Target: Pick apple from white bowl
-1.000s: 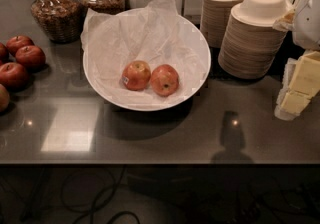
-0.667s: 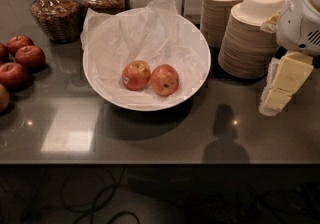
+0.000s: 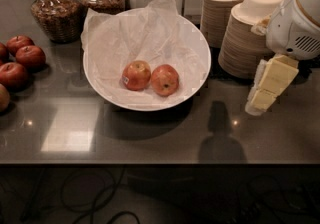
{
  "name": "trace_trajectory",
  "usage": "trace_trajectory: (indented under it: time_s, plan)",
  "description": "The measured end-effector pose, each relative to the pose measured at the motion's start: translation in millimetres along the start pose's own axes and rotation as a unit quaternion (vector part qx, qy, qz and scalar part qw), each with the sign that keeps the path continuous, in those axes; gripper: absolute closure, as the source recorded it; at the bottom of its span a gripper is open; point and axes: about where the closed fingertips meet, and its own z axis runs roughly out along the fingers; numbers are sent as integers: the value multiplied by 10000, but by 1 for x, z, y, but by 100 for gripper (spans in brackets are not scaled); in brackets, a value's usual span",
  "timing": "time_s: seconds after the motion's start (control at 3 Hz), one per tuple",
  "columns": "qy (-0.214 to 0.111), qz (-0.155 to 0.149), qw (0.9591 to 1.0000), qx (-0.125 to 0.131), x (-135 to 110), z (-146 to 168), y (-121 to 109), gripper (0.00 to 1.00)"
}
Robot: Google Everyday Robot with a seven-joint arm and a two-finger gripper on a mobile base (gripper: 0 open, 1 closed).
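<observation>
The apple (image 3: 165,80) lies in the white bowl (image 3: 204,48), beside a stickered apple (image 3: 136,75). The gripper (image 3: 267,87) hangs empty above the bench (image 3: 150,138), with the apple well to its left in view. Its jaws stand wide open.

- The reddish-orange mottled apple (image 3: 165,79) lies in the wide white bowl (image 3: 200,48), right of the stickered apple (image 3: 136,75).
- The pincer (image 3: 260,99) hangs right of the bowl, above the counter (image 3: 150,138).

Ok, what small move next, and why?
Probably shift the claw left, over the bowl rim, toward the right apple with the dark spot. The claw hangs right of the bowl, by the stacked bowls, not yet above the fruit.
</observation>
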Motion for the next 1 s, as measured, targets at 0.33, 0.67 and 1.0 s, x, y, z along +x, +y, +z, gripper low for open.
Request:
trace_trajectory:
  time_s: [0.33,0.67,1.0]
  plan:
    - [-546,-94,9984,-81,-33,29,-6,0]
    - [-1020,-240,9942,-237,-69,53,-11,0]
    - [-1288,-378,9903,-346,-95,67,-17,0]
